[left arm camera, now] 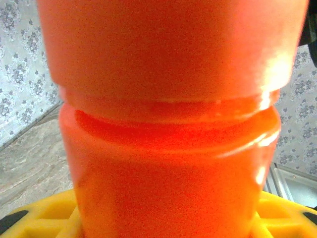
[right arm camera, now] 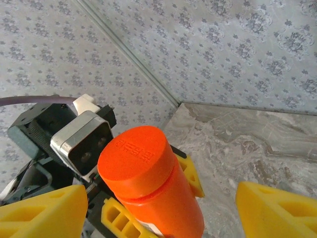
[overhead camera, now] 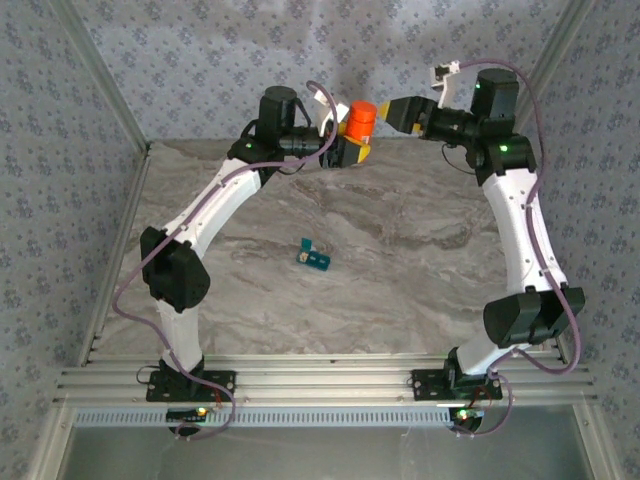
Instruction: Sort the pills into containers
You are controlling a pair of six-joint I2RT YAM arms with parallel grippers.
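Lab rig: wallpapered walls, marble table

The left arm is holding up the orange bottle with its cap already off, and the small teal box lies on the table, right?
Not quite: the cap is on the orange bottle, as the right wrist view shows. The left tool does hold it up, and the small teal box lies on the table.
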